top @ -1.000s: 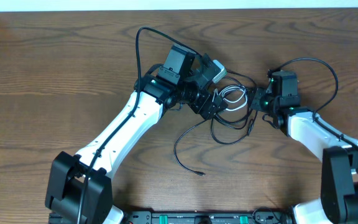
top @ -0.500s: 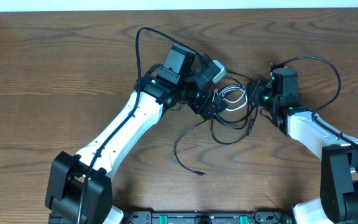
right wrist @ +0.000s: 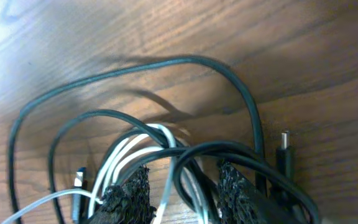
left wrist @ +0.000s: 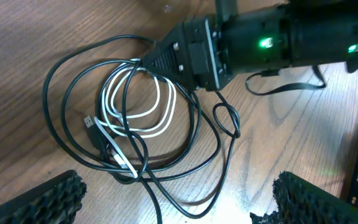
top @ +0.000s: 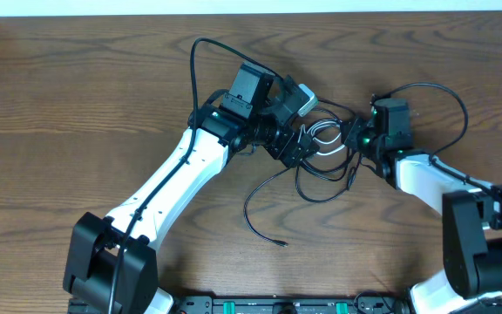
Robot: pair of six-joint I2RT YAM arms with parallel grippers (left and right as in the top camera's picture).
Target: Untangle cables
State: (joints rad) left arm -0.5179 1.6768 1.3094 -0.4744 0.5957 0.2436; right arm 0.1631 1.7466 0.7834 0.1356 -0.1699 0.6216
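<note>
The cables [top: 325, 148] lie tangled on the wooden table between my two grippers: black loops [left wrist: 67, 93] around a coiled white cable [left wrist: 157, 121]. My left gripper [left wrist: 179, 199] hovers over the tangle's left side, open wide, with the white coil and black loops below its pads. My right gripper [top: 353, 139] pokes into the right side of the tangle [left wrist: 157, 57]. In the right wrist view its jaws [right wrist: 182, 193] stand partly apart, with white [right wrist: 126, 149] and black strands running between them and wood showing in the gap.
One black cable trails off toward the front and ends in a small plug [top: 279, 243]. Another plug [right wrist: 284, 143] lies just right of my right fingers. Thick arm wires arch over both wrists [top: 447, 92] [top: 197, 52].
My right gripper has edged left into the tangle and its jaws have narrowed around the strands. The left arm has not moved.
</note>
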